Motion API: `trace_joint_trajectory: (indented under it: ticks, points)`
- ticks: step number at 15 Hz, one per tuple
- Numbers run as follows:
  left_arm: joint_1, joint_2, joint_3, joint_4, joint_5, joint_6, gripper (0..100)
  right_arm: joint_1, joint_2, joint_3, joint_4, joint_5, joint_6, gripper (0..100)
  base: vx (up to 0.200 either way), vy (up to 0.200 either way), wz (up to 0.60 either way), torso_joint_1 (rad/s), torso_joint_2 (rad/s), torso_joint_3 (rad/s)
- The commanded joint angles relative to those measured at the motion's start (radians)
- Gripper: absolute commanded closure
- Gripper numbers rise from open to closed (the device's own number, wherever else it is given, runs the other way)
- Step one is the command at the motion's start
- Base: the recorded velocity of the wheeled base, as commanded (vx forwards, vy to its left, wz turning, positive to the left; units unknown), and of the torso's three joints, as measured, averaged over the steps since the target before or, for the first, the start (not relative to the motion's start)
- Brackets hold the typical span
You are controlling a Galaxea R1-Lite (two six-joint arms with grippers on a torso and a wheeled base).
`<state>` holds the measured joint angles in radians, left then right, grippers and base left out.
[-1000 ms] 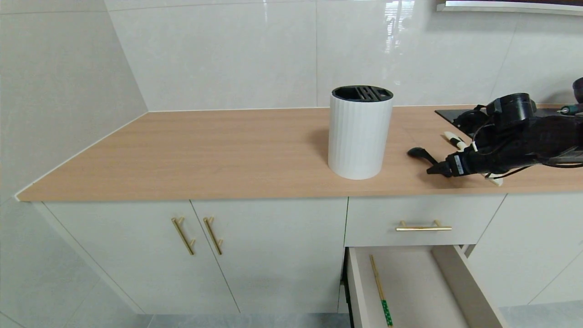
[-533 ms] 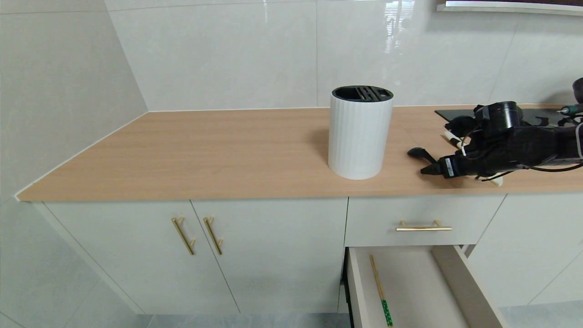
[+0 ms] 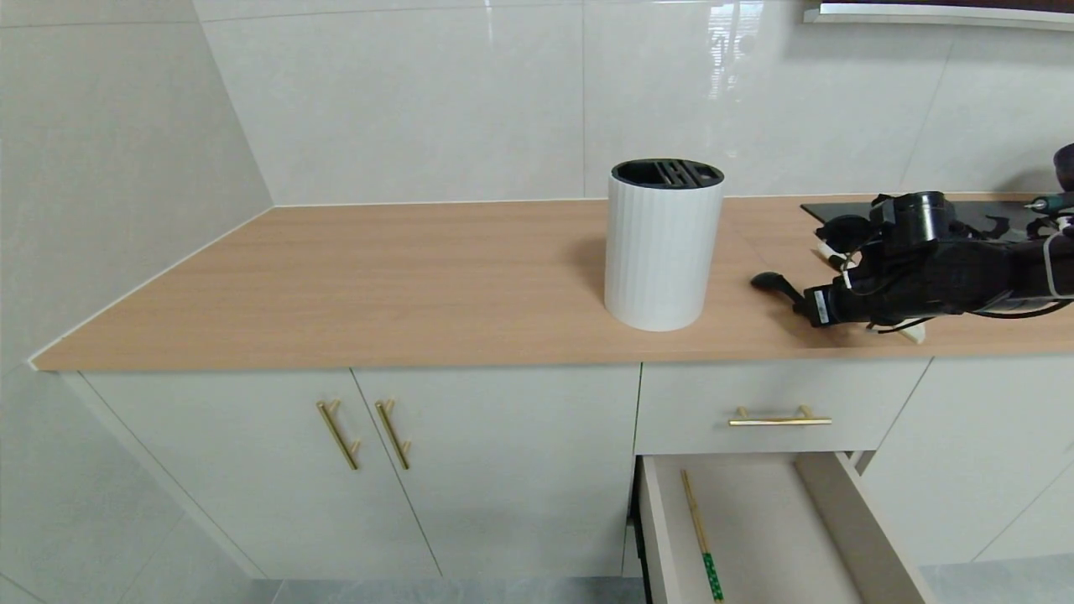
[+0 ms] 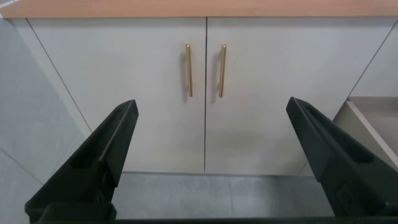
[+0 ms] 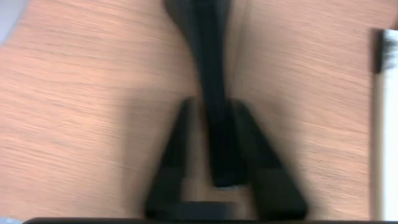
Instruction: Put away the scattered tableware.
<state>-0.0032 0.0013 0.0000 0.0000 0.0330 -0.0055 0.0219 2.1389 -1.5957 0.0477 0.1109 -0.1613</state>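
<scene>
A black spoon (image 3: pixel 770 283) lies on the wooden counter (image 3: pixel 419 277), right of a white ribbed utensil holder (image 3: pixel 663 243) with a black slotted top. My right gripper (image 3: pixel 807 307) sits low on the counter at the spoon's handle. In the right wrist view the handle (image 5: pixel 214 112) runs between the two fingers (image 5: pixel 177 155), which stand open close on either side of it. My left gripper (image 4: pixel 211 162) is wide open and holds nothing, facing the cabinet doors (image 4: pixel 205 93) below the counter.
A white-handled utensil (image 3: pixel 836 256) lies behind the right arm, near a black cooktop (image 3: pixel 826 210). Below the counter a drawer (image 3: pixel 826 503) stands pulled out with green-tipped chopsticks (image 3: pixel 701 533) inside. Above it is a closed drawer with a gold handle (image 3: pixel 780 417).
The right gripper has dropped lower onto the counter and moved slightly to the left, settling around the spoon's handle. The spoon and holder have not moved.
</scene>
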Motion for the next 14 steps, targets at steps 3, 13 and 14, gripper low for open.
trace_joint_trajectory:
  ticks: [3,13,14]
  points:
    - [0.0,0.002,0.0,0.0,0.001,0.001,0,0.001,0.012,-0.003,0.008,0.001,0.006,100,0.0,0.0,0.0,0.0,0.0,0.0]
    - [0.0,0.0,0.0,0.0,0.001,-0.001,0,0.089,-0.33,0.126,0.049,-0.178,0.407,100,0.0,0.0,0.0,0.0,0.0,0.0]
    - [0.0,0.0,0.0,0.0,0.001,-0.001,0,0.102,-0.396,0.189,0.07,-0.18,0.427,100,0.0,0.0,0.0,0.0,0.0,0.0]
